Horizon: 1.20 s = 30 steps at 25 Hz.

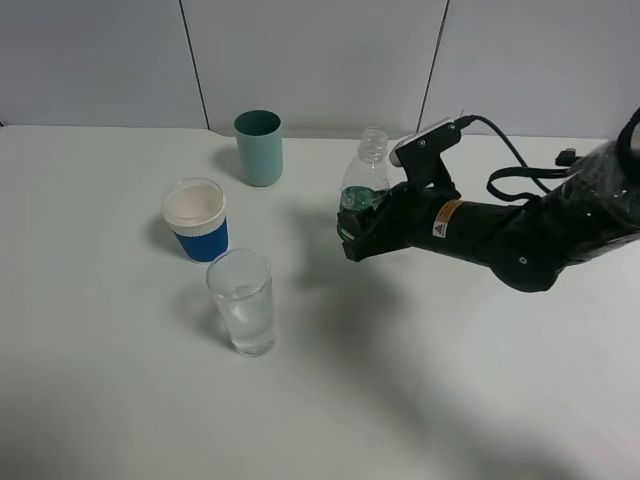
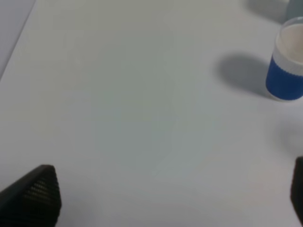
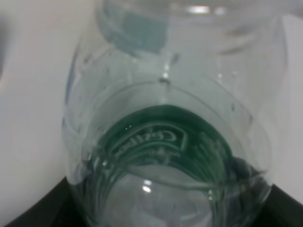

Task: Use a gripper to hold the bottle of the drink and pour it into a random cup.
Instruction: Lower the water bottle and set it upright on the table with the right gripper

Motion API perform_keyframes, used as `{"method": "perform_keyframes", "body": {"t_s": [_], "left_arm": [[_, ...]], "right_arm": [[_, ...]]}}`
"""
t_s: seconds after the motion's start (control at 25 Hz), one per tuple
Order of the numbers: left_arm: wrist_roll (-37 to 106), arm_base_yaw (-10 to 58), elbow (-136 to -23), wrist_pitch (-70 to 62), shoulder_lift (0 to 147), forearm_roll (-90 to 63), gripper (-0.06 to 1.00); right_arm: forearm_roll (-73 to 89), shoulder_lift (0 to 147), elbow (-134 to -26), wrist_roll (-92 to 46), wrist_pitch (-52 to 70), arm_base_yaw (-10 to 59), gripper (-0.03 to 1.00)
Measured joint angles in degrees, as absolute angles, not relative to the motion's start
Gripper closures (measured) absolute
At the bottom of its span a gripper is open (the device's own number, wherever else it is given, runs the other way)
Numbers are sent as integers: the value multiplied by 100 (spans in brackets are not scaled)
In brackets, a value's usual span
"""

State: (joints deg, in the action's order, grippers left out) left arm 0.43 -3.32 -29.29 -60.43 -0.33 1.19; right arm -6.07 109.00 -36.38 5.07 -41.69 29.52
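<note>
Exterior high shows the right gripper (image 1: 362, 232), a black angular-jawed arm end with a white part and an orange warning label, closed around the lower, green-labelled body of the small clear plastic bottle of the drink (image 1: 365, 180). The bottle is capless and close to upright, its neck rising above the jaws, held clear of the white table (image 1: 450, 400). Off to the gripper's left, well apart from it, stands the tall clear straight-sided glass cup (image 1: 242, 302) with liquid in it. Beyond that glass is a blue cup with a white rim (image 1: 196, 220), and a teal opaque cup (image 1: 259, 148) stands near the back wall. In the right wrist view the bottle (image 3: 165, 127) fills the frame, the green label seen through clear liquid, with dark jaw edges at either lower corner. In the left wrist view the left gripper (image 2: 165, 208) has its jaws spread wide with nothing between them, one ribbed black fingertip (image 2: 35, 194) over bare table, the blue cup (image 2: 285, 66) ahead of it.
</note>
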Motion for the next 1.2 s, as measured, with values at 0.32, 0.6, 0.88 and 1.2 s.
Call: {"method": "perform_keyframes", "body": {"t_s": [0.32, 0.6, 0.88, 1.2], "left_arm": [[43, -332, -2929, -6043, -33, 114, -4], [43, -332, -2929, -6043, -33, 114, -4], [43, -332, -2929, -6043, -33, 114, -4], [43, -332, -2929, -6043, -33, 114, -4]], "right_arm": [[-746, 11002, -3638, 562, -4291, 2952, 42], [-746, 11002, -3638, 567, -4148, 2952, 42], [-746, 10996, -3638, 734, -4109, 2952, 42], [-849, 11002, -3638, 763, -4106, 2952, 25]]}}
